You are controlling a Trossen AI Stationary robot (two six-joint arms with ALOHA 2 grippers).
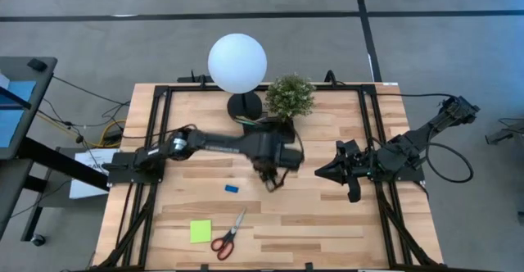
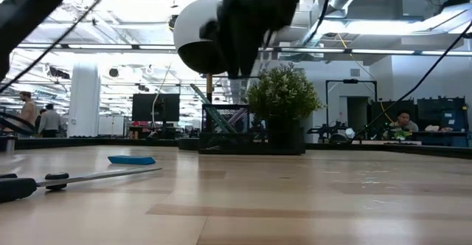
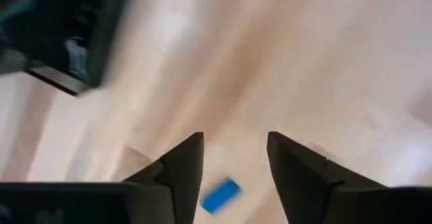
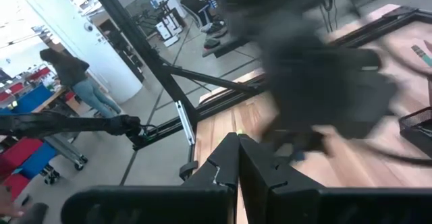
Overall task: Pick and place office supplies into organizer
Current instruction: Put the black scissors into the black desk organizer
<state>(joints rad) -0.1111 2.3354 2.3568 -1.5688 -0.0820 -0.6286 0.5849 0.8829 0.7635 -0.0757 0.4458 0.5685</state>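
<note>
My left gripper point(image 1: 270, 180) point(image 3: 234, 137) hangs open and empty above the table's middle, just right of the small blue eraser point(image 1: 232, 188) point(image 3: 221, 196) that lies flat on the wood. The black mesh organizer point(image 2: 225, 130) point(image 3: 74, 35) stands by the potted plant, with a pen leaning in it point(image 2: 200, 96). In the high view my left arm covers most of it. The lime-green sticky pad point(image 1: 200, 231) and the red-handled scissors point(image 1: 229, 235) point(image 2: 74, 177) lie flat near the near edge. My right gripper point(image 1: 319, 172) point(image 4: 237, 140) waits shut at the right of the table.
A lamp with a white globe point(image 1: 237, 63) and a round black base point(image 1: 244, 104) stands at the far edge beside the potted plant point(image 1: 290, 96). Bare wood lies between the eraser and the near-edge items. People show in the room beyond the table.
</note>
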